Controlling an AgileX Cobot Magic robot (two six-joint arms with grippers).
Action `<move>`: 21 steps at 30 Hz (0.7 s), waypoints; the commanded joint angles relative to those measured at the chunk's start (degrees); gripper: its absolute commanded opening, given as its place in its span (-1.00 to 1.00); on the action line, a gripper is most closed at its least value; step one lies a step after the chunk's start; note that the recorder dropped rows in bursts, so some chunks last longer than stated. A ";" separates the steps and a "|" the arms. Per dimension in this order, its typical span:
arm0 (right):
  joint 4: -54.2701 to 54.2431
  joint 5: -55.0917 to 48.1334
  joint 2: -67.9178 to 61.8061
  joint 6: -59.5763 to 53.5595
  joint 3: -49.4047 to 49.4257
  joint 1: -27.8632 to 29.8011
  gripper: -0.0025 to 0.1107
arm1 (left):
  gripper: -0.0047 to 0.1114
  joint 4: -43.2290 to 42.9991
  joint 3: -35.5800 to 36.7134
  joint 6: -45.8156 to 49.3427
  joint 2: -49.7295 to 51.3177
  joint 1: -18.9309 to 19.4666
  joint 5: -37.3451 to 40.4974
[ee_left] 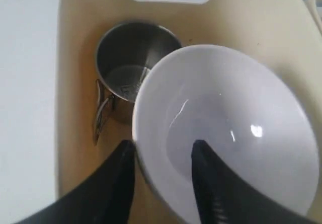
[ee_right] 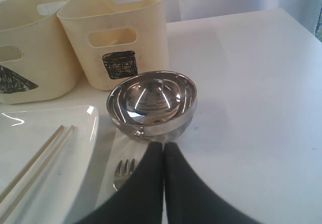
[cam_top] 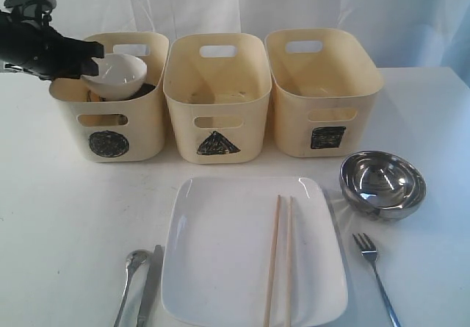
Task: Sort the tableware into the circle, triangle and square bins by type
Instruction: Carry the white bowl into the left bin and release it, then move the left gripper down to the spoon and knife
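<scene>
White table [cam_top: 44,217], pale curtain [cam_top: 220,4] behind. Small white bowl [cam_top: 115,75] sat tilted in the top of the circle bin [cam_top: 147,132], its rim above the bin's edge. It looked propped on what was already inside. One steel mug [ee_left: 131,68] showed beside and partly under it; a second mug couldn't be seen. Left gripper [ee_left: 163,147] was over the circle bin's outer side, fingers [ee_left: 121,183] astride the bowl's near rim, one inside and one outside. The gap was much wider than the thin wall, so the claw read as parted and not pinching, likely letting go. The bowl goes with the mug, so the drop looked done or nearly so.

Room: the bowl filled most of the circle bin's mouth, with the bin wall close around the outer finger. A straight lift seemed the safe exit; a sideways pull could snag the rim.

Triangle bin [cam_top: 250,114] touched or nearly touched the circle bin, and the square bin [cam_top: 294,121] stood past that one. Large white square plate [cam_top: 220,253] lay nearer the camera than the circle bin, chopsticks [cam_top: 279,261] on it, spoon [cam_top: 132,268] and knife [cam_top: 150,283] also on that near side. Steel bowl [cam_top: 382,184] and fork [cam_top: 376,268] lay well away from the circle bin. Right gripper [ee_right: 164,148] was on that side, closed tight, empty, well back from the steel bowl.
</scene>
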State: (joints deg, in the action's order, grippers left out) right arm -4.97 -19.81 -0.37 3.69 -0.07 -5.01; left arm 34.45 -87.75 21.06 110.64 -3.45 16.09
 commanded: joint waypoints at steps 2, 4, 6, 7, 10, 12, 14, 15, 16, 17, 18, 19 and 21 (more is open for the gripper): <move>0.36 0.21 0.37 0.03 0.07 0.48 -0.96 | -0.16 0.75 -0.39 -0.56 -1.46 -0.15 2.01; 0.36 0.21 0.37 0.03 0.07 0.48 -0.96 | -0.16 0.75 -0.39 0.00 -4.31 -0.15 2.10; 0.36 0.21 0.37 0.03 0.07 0.48 -0.96 | -0.16 0.75 -0.39 1.95 -7.91 -0.15 3.38; 0.36 0.21 0.37 0.03 0.07 0.48 -0.96 | -0.16 0.75 -0.39 2.98 -10.53 -0.15 5.13; 0.36 0.21 0.37 0.03 0.07 0.48 -0.96 | -0.16 0.57 -0.39 3.17 -15.56 -0.15 15.34; 0.36 0.21 0.37 0.03 0.07 0.48 -0.96 | -0.16 0.57 0.43 4.66 -17.70 -0.15 24.16; 0.36 0.21 0.37 0.03 0.07 0.48 -0.96 | -0.16 0.57 3.23 6.39 -20.00 -0.15 27.32; 0.36 0.21 0.37 0.03 0.07 0.48 -0.96 | -0.16 0.34 4.91 6.39 -21.26 -0.15 28.13; 0.36 0.21 0.37 0.03 0.07 0.48 -0.96 | -0.16 0.34 6.73 6.39 -22.62 -0.15 29.03; 0.36 0.21 0.37 0.03 0.07 0.48 -0.96 | -0.16 0.65 8.56 6.39 -24.28 -0.15 30.06; 0.36 0.21 0.37 0.03 0.07 0.48 -0.96 | -0.16 1.23 10.75 6.39 -25.93 -0.15 31.13; 0.36 0.21 0.37 0.03 0.07 0.48 -0.96 | -0.16 1.39 12.22 6.39 -27.23 -0.15 31.61; 0.36 0.21 0.37 0.03 0.07 0.48 -0.96 | -0.16 1.39 14.85 6.39 -29.70 -0.15 32.48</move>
State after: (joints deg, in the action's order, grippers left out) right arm -4.97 -19.81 -0.37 3.69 -0.07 -5.01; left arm 34.68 -76.41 27.20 84.68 -3.45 46.07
